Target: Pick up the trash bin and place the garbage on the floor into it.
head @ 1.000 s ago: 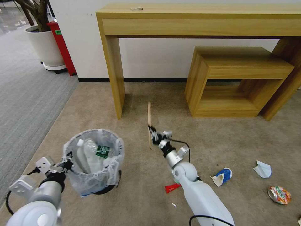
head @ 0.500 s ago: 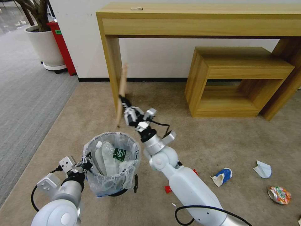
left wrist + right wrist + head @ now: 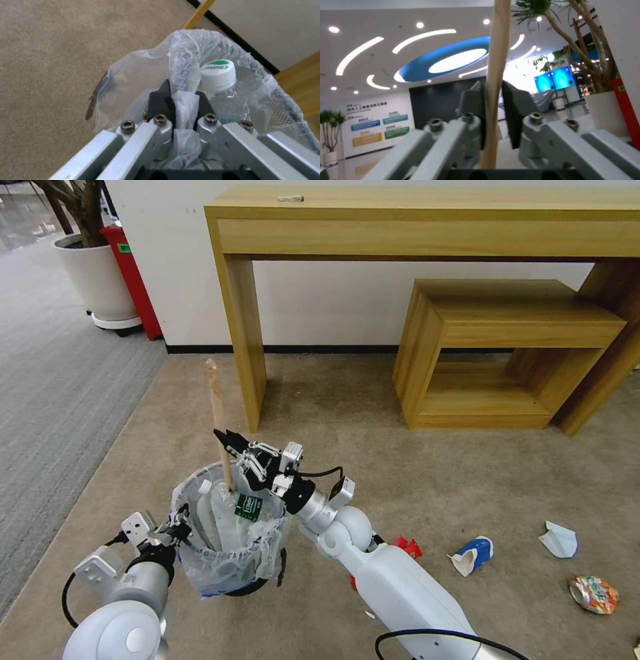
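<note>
Two pincers busy: our left pincer [image 3: 181,100] clenches the bin [image 3: 230,553] rim, right pincer [image 3: 235,450] grips the stick [image 3: 218,410]; we should lower before releasing.

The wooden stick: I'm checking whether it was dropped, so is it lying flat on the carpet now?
No, the wooden stick stands nearly upright above the trash bin, pinched in the right gripper.

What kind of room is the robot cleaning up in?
Probably an office lobby or showroom. There is a long light-wood console table against a white wall, a big potted plant in a white pot, and, in the right wrist view, a ceiling with a blue oval light and wall display screens.
</note>
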Tool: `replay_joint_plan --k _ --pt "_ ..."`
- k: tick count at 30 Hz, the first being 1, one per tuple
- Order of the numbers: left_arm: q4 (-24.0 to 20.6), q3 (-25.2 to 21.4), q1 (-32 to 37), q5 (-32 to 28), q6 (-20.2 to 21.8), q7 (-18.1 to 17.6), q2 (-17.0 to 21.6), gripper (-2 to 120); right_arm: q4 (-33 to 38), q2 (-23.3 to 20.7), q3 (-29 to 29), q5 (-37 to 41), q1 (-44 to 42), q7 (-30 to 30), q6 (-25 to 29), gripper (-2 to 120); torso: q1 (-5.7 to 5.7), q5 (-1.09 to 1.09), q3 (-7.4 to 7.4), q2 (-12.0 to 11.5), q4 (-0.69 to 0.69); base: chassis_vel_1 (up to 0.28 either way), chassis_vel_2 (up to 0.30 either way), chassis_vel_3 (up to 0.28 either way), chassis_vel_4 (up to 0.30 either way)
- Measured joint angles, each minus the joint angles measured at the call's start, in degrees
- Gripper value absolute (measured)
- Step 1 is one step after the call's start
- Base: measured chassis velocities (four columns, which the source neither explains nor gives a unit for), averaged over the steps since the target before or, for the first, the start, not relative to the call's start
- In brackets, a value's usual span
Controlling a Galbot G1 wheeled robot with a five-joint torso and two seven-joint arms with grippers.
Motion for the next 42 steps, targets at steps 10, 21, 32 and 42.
replay_joint_plan --k 10,21,32,42 --pt "0.59 -0.27 -0.40 -0.16 0.15 -0.11 0.14 3 -0.26 -0.69 1.24 -0.30 -0.54 -1.30 0.17 61 0.00 0.00 0.00 0.00 0.00 0.000 0.000 0.000 0.000" --pt "-0.45 -2.31 -0.62 -0.73 0.18 -0.16 0.25 3 6.58 -3.62 9.00 -4.50 -4.97 10.12 -0.53 96 0.00 0.02 -0.01 0.00 0.01 0.000 0.000 0.000 0.000" --pt "-2.46 -4.17 0.37 -1.73 0.16 -0.26 0.64 3 17.94 -8.41 27.70 -10.89 -18.40 21.58 -3.46 100 0.00 0.02 -0.01 0.00 -0.01 0.000 0.000 0.000 0.000" --pt "-2.61 -3.99 0.64 -1.61 -0.11 -0.33 0.50 3 21.71 -5.61 41.18 -20.98 -33.39 28.35 -2.81 100 0.00 0.01 -0.01 0.01 -0.01 0.000 0.000 0.000 0.000"
